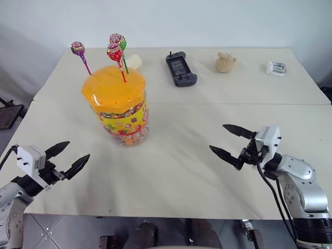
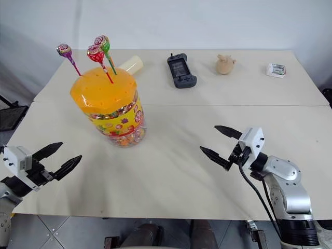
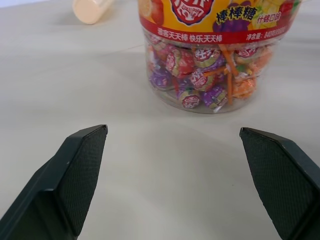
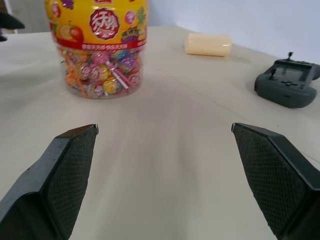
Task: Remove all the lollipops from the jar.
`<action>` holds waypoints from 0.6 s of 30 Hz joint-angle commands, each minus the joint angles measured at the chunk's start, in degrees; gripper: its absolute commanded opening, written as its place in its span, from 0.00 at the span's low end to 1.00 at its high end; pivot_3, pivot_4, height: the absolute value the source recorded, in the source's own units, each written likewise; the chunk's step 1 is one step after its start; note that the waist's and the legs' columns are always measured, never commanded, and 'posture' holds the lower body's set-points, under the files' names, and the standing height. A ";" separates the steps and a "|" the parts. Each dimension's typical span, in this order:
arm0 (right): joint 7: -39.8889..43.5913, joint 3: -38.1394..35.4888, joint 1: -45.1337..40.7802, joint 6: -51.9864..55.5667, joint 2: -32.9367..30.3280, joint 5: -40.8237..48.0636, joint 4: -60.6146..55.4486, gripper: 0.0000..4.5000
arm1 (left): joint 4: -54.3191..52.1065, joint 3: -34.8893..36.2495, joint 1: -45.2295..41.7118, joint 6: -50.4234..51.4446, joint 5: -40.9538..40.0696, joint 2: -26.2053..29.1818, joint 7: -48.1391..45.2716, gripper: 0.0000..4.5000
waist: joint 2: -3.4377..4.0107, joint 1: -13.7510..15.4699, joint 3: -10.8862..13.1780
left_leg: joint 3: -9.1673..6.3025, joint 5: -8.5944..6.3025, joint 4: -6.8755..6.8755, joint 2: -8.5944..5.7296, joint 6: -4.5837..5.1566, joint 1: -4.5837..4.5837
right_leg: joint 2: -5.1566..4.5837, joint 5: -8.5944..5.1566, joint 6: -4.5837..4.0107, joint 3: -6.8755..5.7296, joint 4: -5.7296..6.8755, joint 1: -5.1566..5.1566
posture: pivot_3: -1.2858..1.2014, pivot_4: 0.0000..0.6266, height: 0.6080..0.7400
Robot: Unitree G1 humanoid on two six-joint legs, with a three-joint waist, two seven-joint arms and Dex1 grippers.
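Cream table (image 1: 181, 155), jar (image 1: 118, 106) holding three lollipops (image 1: 115, 51), label lettering in wrist views, left gripper (image 1: 68, 157) and right gripper (image 1: 232, 141) spread, empty.

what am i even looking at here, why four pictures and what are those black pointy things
This is a two-armed robot at a table. The two wide pictures come from cameras in its head, looking down. The two close pictures come from a camera on each wrist. The black points are the fingers of the left claw and the right claw, both open and holding nothing. On the table stands a clear jar of sweets with an orange lid; three lollipops stick up from holes in it. Behind it lie a cream cylinder, a dark handheld controller, a tan lump and a small white packet.
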 commanded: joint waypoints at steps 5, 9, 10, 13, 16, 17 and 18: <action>3.85 -0.18 -0.10 1.33 -0.55 4.03 -3.21 1.00 | -1.64 5.69 -0.72 3.41 -6.93 -2.05 3.53 0.99 | -0.01 -0.02 0.00 | -0.01 0.00 0.01 0.01 0.00 0.00 | 0.00 0.00 0.00 -0.01 0.00 0.00 | 0.52 0.24 1.00; 2.32 -0.21 -3.20 4.41 2.37 11.49 -9.65 1.00 | 4.79 12.16 2.57 6.29 -12.61 -2.67 1.90 0.99 | 0.00 -1.05 -0.01 | 0.01 -0.02 -0.03 0.08 -0.03 0.00 | 0.03 0.00 0.00 0.01 0.00 -0.02 | 0.52 0.24 1.00; 1.58 -0.41 -4.62 5.06 3.31 13.53 -11.12 1.00 | 7.05 13.25 4.03 5.53 -11.88 -2.43 1.21 0.99 | 0.04 -1.34 -0.01 | 0.01 -0.02 -0.04 0.09 -0.04 0.02 | 0.04 0.00 -0.01 0.02 0.00 -0.02 | 0.52 0.24 1.00; -0.67 -1.29 -7.79 6.35 5.34 17.85 -13.76 1.00 | 13.34 16.10 6.09 2.10 -11.26 -1.95 -2.07 0.99 | 0.02 -1.40 -0.01 | 0.01 -0.03 -0.07 0.11 -0.05 0.05 | 0.07 -0.01 -0.03 0.01 0.00 -0.02 | 0.52 0.24 1.00; -2.25 -1.83 -10.75 7.87 4.84 20.16 -15.46 1.00 | 12.48 17.91 6.16 1.65 -14.95 -2.56 -5.04 0.99 | -0.13 -0.57 -0.04 | -0.09 -0.03 -0.02 0.05 -0.04 -0.02 | 0.02 -0.01 -0.03 -0.06 -0.03 0.00 | 0.52 0.24 1.00; -2.68 -2.12 -11.71 8.42 4.41 20.82 -15.63 1.00 | 10.41 18.09 5.53 3.16 -17.19 -2.71 -5.15 0.99 | -0.16 -0.12 -0.06 | -0.11 -0.04 0.04 0.03 -0.01 -0.03 | -0.01 -0.01 -0.03 -0.06 -0.03 0.02 | 0.52 0.24 1.00; -3.14 -2.36 -12.54 8.82 4.13 21.11 -15.52 1.00 | 8.33 17.91 4.66 4.64 -19.20 -2.71 -4.95 0.99 | -0.18 0.25 -0.07 | -0.11 -0.04 0.06 -0.01 0.01 -0.02 | -0.05 -0.01 -0.03 -0.06 -0.03 0.05 | 0.52 0.24 1.00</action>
